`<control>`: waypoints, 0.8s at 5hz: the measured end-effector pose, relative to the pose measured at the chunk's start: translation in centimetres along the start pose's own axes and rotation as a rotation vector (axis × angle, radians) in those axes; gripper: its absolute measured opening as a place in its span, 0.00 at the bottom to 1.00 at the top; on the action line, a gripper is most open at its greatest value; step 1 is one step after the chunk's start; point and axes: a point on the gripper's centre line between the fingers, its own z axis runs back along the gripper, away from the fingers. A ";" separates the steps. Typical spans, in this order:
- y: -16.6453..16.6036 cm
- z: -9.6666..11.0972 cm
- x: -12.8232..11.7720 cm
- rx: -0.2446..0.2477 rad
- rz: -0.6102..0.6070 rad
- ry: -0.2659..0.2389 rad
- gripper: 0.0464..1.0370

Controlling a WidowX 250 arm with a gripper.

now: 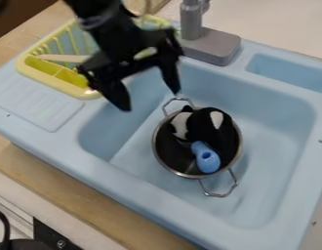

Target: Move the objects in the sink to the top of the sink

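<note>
We logged pincer (150, 100) spread, pot (168, 165), plush (201, 126) and blue toy (207, 164) below it in sink (265, 134), transfer apparently undone.

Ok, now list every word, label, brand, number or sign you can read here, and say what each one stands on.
There are none to quote: no readable text on the pot, the black-and-white thing, the blue thing, the yellow rack, the grey faucet base or the gripper.
The small dark specks on the sink's rim are too small to make out as any sign.
</note>
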 end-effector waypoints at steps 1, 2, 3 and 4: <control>0.1 -0.9 -1.2 0.086 -0.078 0.087 0.96; 0.2 -1.4 -1.8 0.098 -0.105 0.099 0.96; 0.4 -1.6 -2.3 0.091 -0.120 0.118 0.96; 1.3 -0.7 -2.3 0.054 -0.122 0.085 0.96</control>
